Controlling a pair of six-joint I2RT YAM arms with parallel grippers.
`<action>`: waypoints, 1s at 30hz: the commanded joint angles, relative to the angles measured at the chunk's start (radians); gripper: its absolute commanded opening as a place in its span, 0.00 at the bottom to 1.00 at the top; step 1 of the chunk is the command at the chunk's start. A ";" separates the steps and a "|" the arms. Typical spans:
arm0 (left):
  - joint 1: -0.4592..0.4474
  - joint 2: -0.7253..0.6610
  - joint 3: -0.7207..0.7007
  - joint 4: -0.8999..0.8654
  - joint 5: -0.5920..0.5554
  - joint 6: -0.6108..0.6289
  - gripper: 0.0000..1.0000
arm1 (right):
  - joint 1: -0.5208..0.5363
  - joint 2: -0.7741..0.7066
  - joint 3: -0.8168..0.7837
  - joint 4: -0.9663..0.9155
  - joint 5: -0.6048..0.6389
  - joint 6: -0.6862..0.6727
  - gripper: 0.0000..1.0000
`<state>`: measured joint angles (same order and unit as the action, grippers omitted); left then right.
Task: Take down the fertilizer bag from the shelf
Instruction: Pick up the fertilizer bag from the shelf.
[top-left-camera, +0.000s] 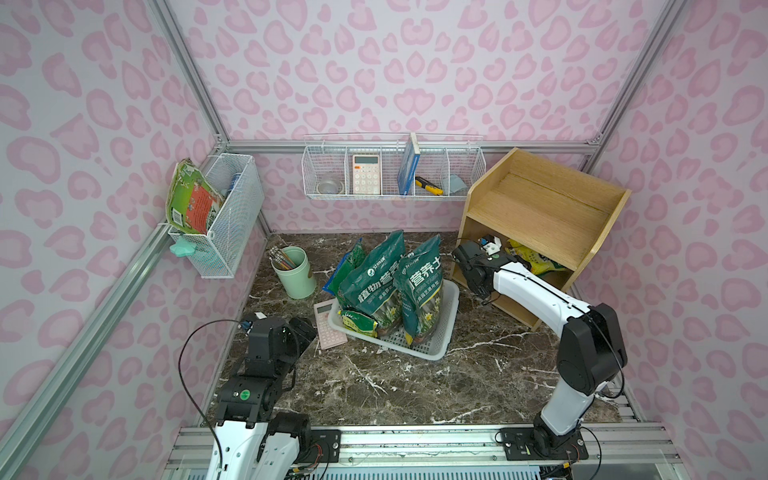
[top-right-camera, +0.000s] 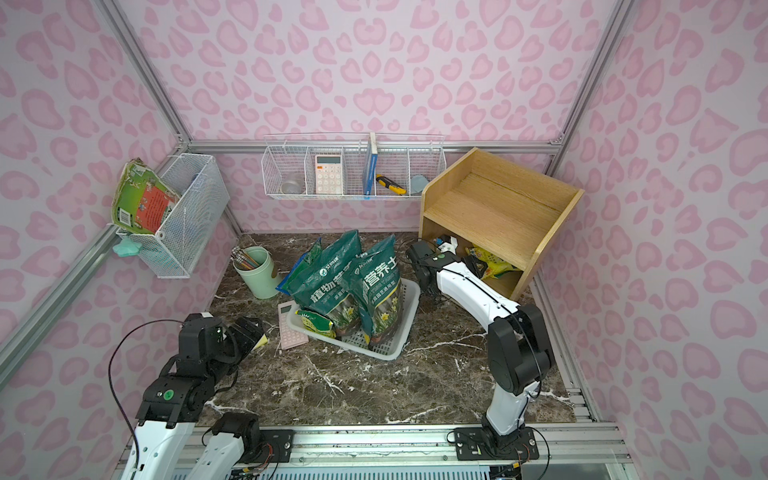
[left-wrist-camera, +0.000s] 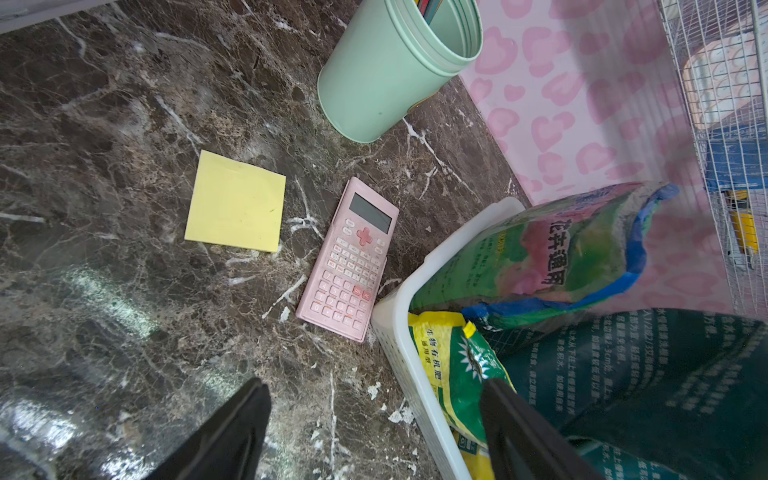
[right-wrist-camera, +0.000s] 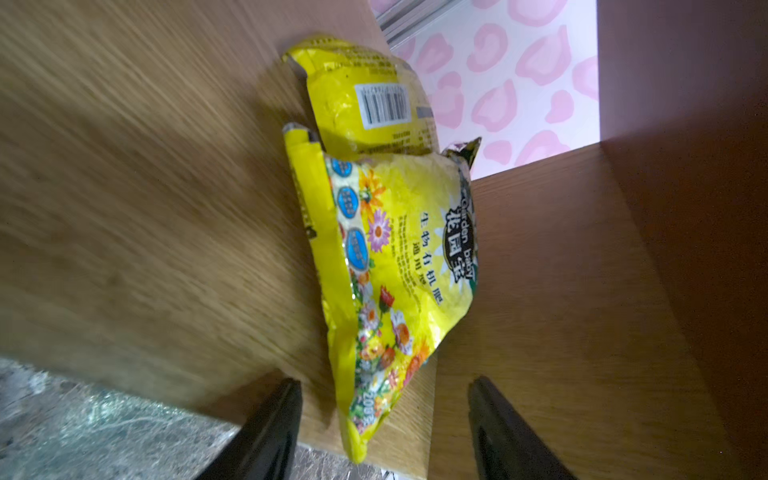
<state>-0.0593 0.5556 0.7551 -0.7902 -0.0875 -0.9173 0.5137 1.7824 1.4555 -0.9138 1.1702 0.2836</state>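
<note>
The light-wood stepped shelf (top-left-camera: 540, 199) (top-right-camera: 498, 199) stands at the back right. A yellow flower-printed fertilizer bag (top-left-camera: 536, 259) (top-right-camera: 492, 262) (right-wrist-camera: 399, 257) lies in its lowest compartment, with a second yellow bag (right-wrist-camera: 365, 99) behind it. My right gripper (top-left-camera: 509, 257) (top-right-camera: 473, 264) (right-wrist-camera: 384, 380) is at the mouth of that compartment. It is open, and the bag's near corner sits between the fingers with a gap on each side. My left gripper (top-left-camera: 305, 328) (left-wrist-camera: 374, 380) hangs open and empty over the table near the left front.
A white basket (top-left-camera: 440, 345) (left-wrist-camera: 399, 357) mid-table holds tall green soil bags (top-left-camera: 374, 282) and a small yellow-green bag (top-left-camera: 359, 322). A pink calculator (left-wrist-camera: 347, 259), a yellow sticky pad (left-wrist-camera: 237, 201) and a mint cup (top-left-camera: 295, 272) lie left of it. Wire baskets (top-left-camera: 395, 170) hang on the walls.
</note>
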 joint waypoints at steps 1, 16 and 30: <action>0.000 -0.002 0.000 -0.008 -0.004 0.004 0.84 | -0.026 0.029 0.013 -0.025 -0.027 0.012 0.64; 0.000 -0.011 0.005 -0.014 -0.016 0.005 0.85 | 0.058 -0.032 0.081 -0.094 -0.179 0.068 0.00; 0.000 -0.033 0.009 -0.033 -0.040 0.005 0.85 | 0.512 -0.201 0.039 -0.400 -0.224 0.479 0.00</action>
<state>-0.0593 0.5293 0.7567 -0.8017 -0.1078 -0.9173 0.9710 1.6066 1.4963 -1.2476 0.9707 0.6556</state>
